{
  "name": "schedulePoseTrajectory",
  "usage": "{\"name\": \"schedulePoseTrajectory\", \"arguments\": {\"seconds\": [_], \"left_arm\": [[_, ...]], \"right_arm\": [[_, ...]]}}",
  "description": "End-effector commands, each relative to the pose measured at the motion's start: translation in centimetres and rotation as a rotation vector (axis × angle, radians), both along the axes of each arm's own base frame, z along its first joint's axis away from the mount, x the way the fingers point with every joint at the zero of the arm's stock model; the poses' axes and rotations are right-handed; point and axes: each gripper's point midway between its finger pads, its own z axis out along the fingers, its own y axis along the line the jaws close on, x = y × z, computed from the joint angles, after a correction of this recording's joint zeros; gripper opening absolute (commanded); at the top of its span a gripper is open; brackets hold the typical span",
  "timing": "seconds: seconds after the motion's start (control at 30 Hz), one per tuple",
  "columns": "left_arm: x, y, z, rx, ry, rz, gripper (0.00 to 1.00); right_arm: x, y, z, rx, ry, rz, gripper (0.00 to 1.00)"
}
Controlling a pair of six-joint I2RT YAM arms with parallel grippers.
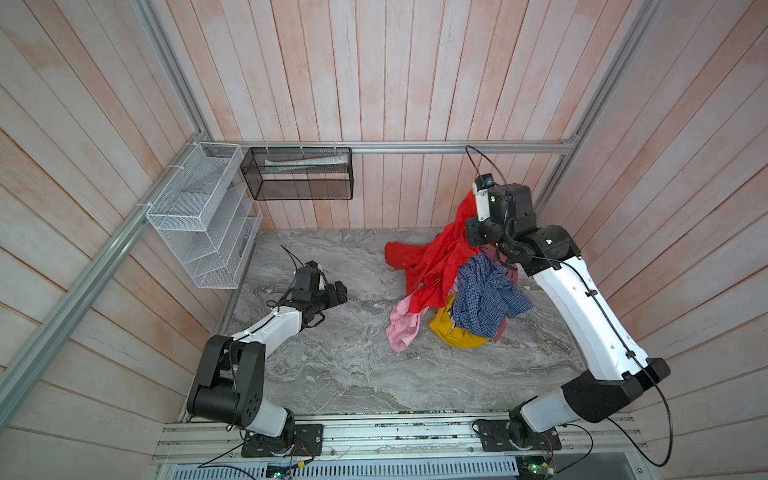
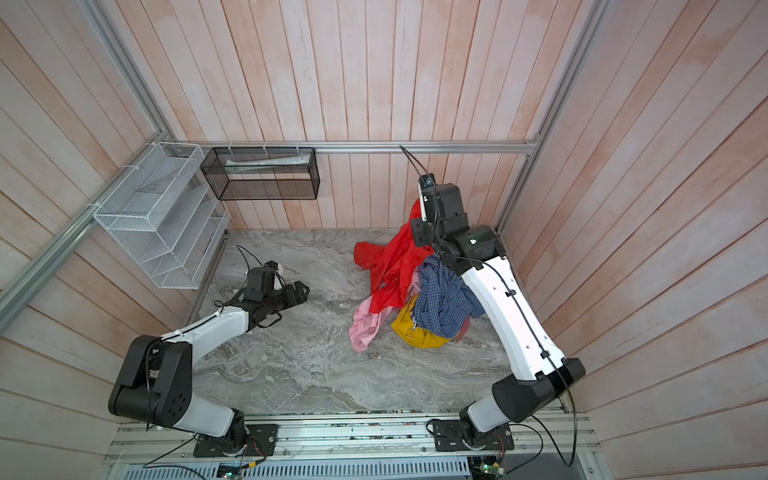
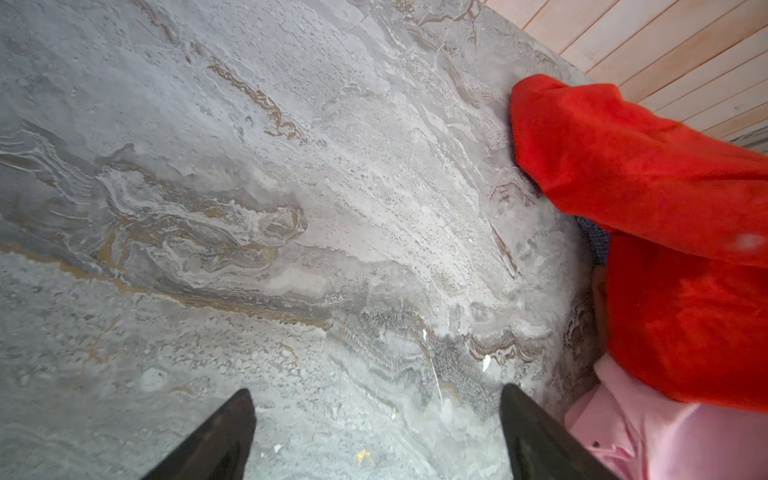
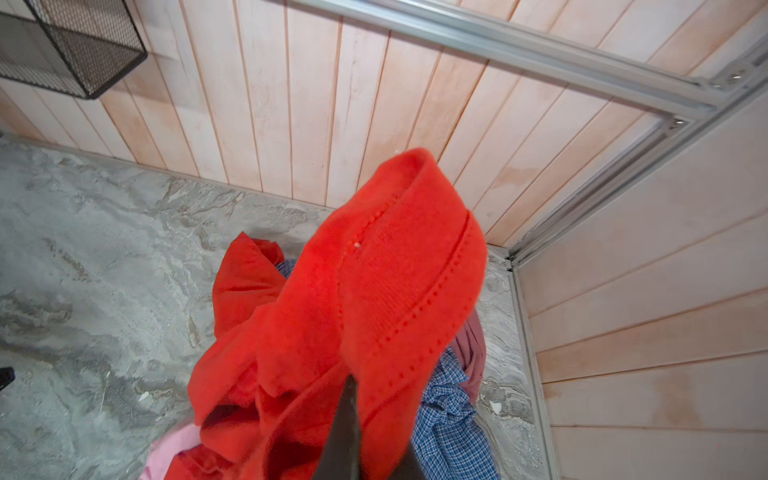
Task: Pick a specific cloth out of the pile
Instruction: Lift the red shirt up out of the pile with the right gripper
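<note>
The cloth (image 1: 436,257) (image 2: 392,259) is bright red. Its top end is lifted high at the back right and the rest drapes down over the pile (image 1: 486,299). My right gripper (image 4: 365,399) is shut on a stitched hem of the cloth (image 4: 374,291), and one dark finger (image 4: 347,424) shows against the fabric. The pile holds a blue checked shirt (image 2: 444,295), a light pink top (image 1: 401,328), a mustard piece (image 1: 455,334) and a dusty rose cloth (image 4: 471,353). My left gripper (image 1: 338,291) (image 3: 378,390) stands open low over bare marble, left of the cloth (image 3: 665,249).
A white wire rack (image 1: 199,220) and a black mesh basket (image 1: 299,172) hang on the back left walls. An aluminium rail (image 1: 415,146) runs along the back wall. The marble table (image 1: 332,365) is boxed in by wooden walls on three sides.
</note>
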Motion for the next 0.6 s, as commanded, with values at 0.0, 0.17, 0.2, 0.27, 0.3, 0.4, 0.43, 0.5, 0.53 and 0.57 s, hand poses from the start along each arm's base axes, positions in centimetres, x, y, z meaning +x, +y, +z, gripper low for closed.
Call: {"name": "schedulePoseTrajectory", "arguments": {"seconds": [0.0,0.17,0.2,0.27,0.3,0.4,0.43,0.5,0.53,0.57], "left_arm": [[0.2,-0.4,0.2,-0.016,-0.02,-0.028,0.93],[0.8,-1.9,1.8,-0.024,-0.073,-0.087,0.93],[1.0,-2.5,2.4,-0.027,-0.094,-0.107,0.93],[1.4,-4.0,4.3,-0.059,-0.157,-0.173,0.93],[1.7,-5.2,5.8,-0.07,-0.209,-0.219,0.93],[2.4,-8.7,10.0,-0.059,-0.343,-0.347,0.96],[2.8,-9.8,11.4,-0.068,-0.382,-0.385,0.96],[3.3,-11.8,14.1,-0.124,-0.444,-0.449,0.97],[3.6,-12.6,15.6,-0.161,-0.479,-0.47,0.97],[3.7,-13.2,16.8,-0.188,-0.511,-0.485,0.98]], "right_arm": [[-0.4,-0.5,3.2,0.052,-0.089,-0.027,0.0],[-0.7,2.0,6.3,0.17,-0.178,0.071,0.0],[-0.8,2.8,7.1,0.186,-0.202,0.097,0.0],[-0.9,4.7,8.2,0.211,-0.232,0.155,0.0],[-0.9,5.7,8.7,0.222,-0.24,0.187,0.0],[-1.1,8.3,10.1,0.248,-0.27,0.269,0.0],[-1.2,9.4,10.6,0.259,-0.279,0.303,0.0],[-1.4,10.9,11.2,0.279,-0.292,0.349,0.0],[-1.4,11.5,11.5,0.289,-0.294,0.368,0.0],[-1.3,11.9,11.6,0.299,-0.295,0.382,0.0]]}}
